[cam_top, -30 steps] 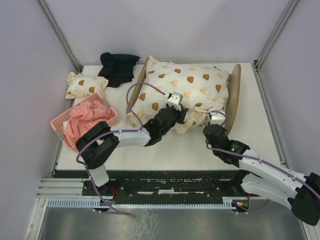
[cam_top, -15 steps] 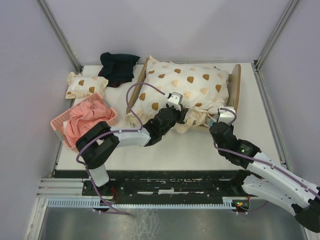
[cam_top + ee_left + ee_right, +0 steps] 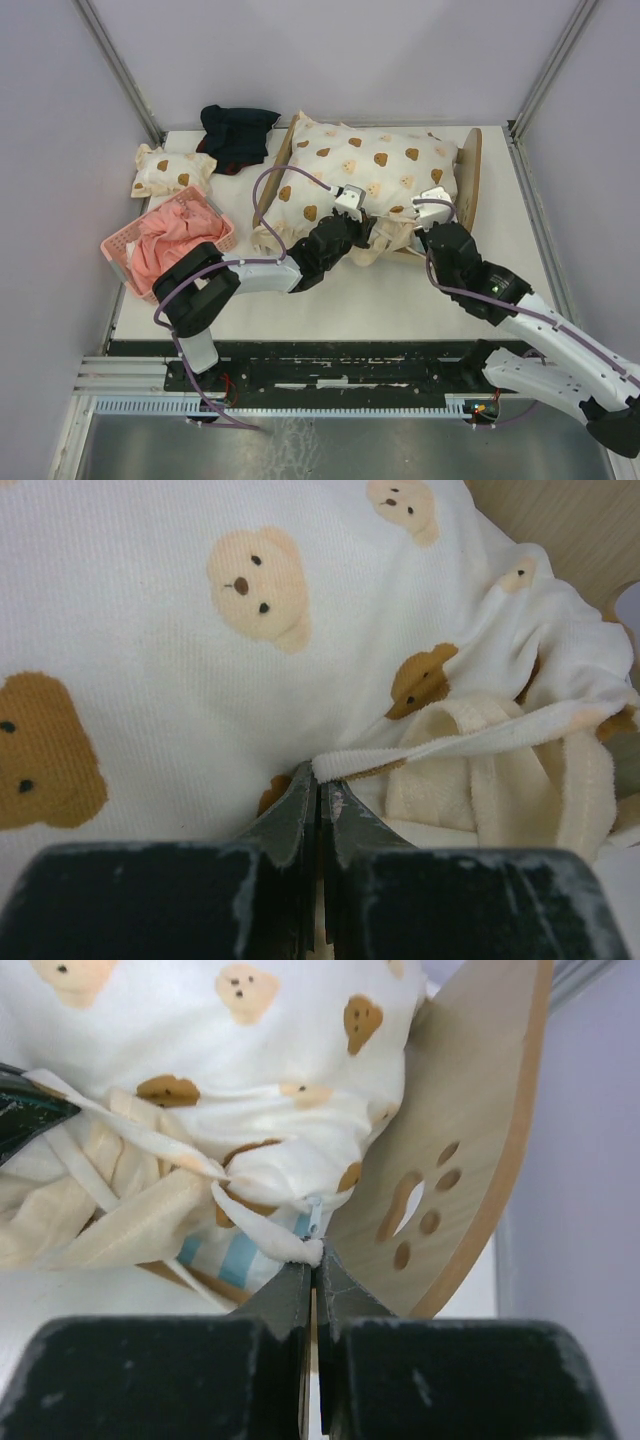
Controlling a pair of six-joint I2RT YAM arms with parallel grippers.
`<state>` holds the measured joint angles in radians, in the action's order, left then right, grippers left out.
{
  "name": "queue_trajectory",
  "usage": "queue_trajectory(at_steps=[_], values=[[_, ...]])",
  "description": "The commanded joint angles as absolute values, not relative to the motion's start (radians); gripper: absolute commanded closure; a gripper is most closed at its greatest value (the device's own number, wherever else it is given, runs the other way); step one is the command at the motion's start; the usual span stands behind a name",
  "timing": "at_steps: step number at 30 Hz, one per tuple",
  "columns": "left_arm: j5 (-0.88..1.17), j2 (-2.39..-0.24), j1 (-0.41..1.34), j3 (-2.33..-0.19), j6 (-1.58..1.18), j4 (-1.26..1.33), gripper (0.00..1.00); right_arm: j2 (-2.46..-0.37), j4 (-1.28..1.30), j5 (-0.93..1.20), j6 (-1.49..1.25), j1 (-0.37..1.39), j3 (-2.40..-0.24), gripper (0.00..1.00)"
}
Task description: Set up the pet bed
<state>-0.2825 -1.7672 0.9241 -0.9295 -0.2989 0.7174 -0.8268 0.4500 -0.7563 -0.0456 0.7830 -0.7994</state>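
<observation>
Across the far middle of the white table [image 3: 360, 300], seeing the pet bed [image 3: 469, 180] lying lengthwise from left to right, with its arched plywood headboard [image 3: 470, 1110] standing at the right end and showing paw-shaped cut-outs. Finding nearly all of it lying under a puffy cream bear-print quilt [image 3: 370, 165], with only a strip of the blue-and-white striped mattress [image 3: 222, 1260] peeking out below the quilt's near edge in the right wrist view. Noting the quilt bunching and drooping in folds along the near side.

Reaching in from the near left with the left gripper [image 3: 368, 232], fingers pressed together and pinching the quilt's hem about midway along that near side, the pinch showing plainly at the left gripper [image 3: 320, 780] in its own wrist view. Reaching in from the near right with the right gripper [image 3: 428, 222], fingers likewise clamped together, nipping a twisted tip of the quilt just beside the headboard, as seen at the right gripper [image 3: 312, 1265] in the right wrist view.

Spotting, well apart near the left edge, a pink basket [image 3: 113, 252] holding crumpled pink cloth [image 3: 165, 245]. Seeing a dark garment [image 3: 237, 135] lying in a heap just left of the bed at the far edge. Picking out a small bear-print pillow [image 3: 170, 170] resting between garment and basket.
</observation>
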Motion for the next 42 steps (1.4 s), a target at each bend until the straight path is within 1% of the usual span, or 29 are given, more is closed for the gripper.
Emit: queue_trajectory(at_steps=[1,6,13,18,24,29,34,39,42], values=[[-0.295,-1.777,0.912,-0.928,-0.339,0.744,0.97,-0.884,0.391,-0.786,0.27,0.781,-0.92,0.98],[-0.292,-1.78,0.911,-0.925,-0.342,0.744,0.97,-0.945,0.335,-0.781,0.563,0.78,-0.943,0.98],[-0.287,-1.781,0.912,-0.925,-0.339,0.745,0.97,-0.976,0.354,-0.779,0.741,0.779,-1.002,0.98],[-0.287,-1.786,0.912,-0.924,-0.337,0.746,0.97,-0.955,0.39,-0.726,0.842,0.779,-1.032,0.98],[-0.287,-1.774,0.913,-0.914,-0.337,0.756,0.97,-0.93,0.496,-0.717,0.853,0.779,-0.996,0.98],[-0.286,-1.763,0.911,-0.91,-0.337,0.759,0.97,-0.91,0.531,-0.725,0.737,0.778,-0.918,0.98],[-0.278,-1.758,0.912,-0.905,-0.347,0.761,0.97,-0.945,0.514,-0.741,0.641,0.761,-0.867,0.91],[-0.265,-1.753,0.912,-0.902,-0.363,0.764,0.97,-0.982,0.463,-0.729,0.591,0.706,-0.834,0.89],[-0.259,-1.748,0.912,-0.899,-0.37,0.765,0.97,-0.988,0.443,-0.712,0.547,0.673,-0.816,0.83]])
